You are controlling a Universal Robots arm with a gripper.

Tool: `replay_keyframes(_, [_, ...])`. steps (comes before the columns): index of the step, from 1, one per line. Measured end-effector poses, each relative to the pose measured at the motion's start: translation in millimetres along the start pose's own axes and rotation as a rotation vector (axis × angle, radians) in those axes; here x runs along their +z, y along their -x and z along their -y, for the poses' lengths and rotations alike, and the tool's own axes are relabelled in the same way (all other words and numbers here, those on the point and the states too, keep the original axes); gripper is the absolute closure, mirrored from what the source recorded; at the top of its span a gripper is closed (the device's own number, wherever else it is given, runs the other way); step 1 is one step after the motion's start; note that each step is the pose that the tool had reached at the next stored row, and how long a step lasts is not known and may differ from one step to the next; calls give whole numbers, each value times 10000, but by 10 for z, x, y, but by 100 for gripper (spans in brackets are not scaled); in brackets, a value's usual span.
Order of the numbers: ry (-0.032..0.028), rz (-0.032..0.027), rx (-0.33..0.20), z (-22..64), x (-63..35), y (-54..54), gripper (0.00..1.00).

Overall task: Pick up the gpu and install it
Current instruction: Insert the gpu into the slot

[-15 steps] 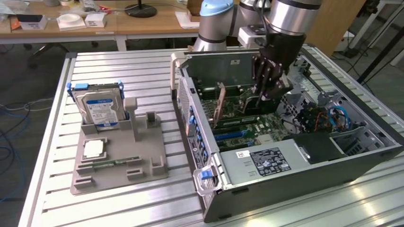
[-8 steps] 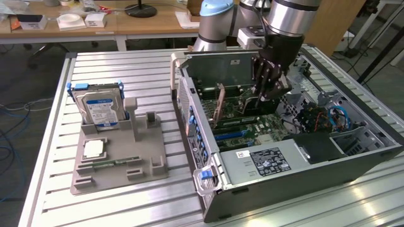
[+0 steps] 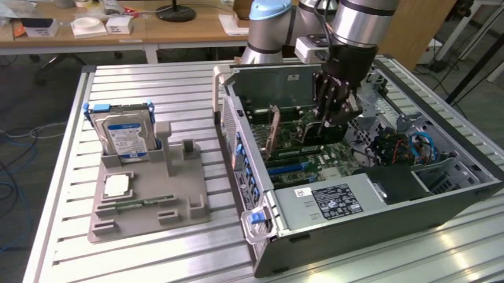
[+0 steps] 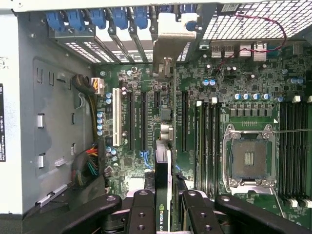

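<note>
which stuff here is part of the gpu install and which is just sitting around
In the job:
- thin green gpu card with beige end bracket, held by the black gripper
- open grey computer case
- green motherboard

Lying about:
- boxy silver hard drive with blue-white label
- narrow green memory stick
- grey holder stand

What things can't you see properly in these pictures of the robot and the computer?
1. Whether the gpu sits in a slot: wrist view, the card's own edge hides its bottom; exterior view, the fingers cover it.
2. Print on the hard drive label: exterior view, too small to read.
3. The arm above the fingers: exterior view, cut off by the top edge.
</note>
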State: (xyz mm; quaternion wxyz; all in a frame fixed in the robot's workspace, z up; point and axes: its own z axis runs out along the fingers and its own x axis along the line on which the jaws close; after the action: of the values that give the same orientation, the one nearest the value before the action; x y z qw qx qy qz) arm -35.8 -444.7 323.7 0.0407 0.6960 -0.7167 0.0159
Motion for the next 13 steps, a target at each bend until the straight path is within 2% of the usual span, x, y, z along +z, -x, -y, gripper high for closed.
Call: replay_keyframes(13, [-4, -31, 0, 2, 65, 29, 74])
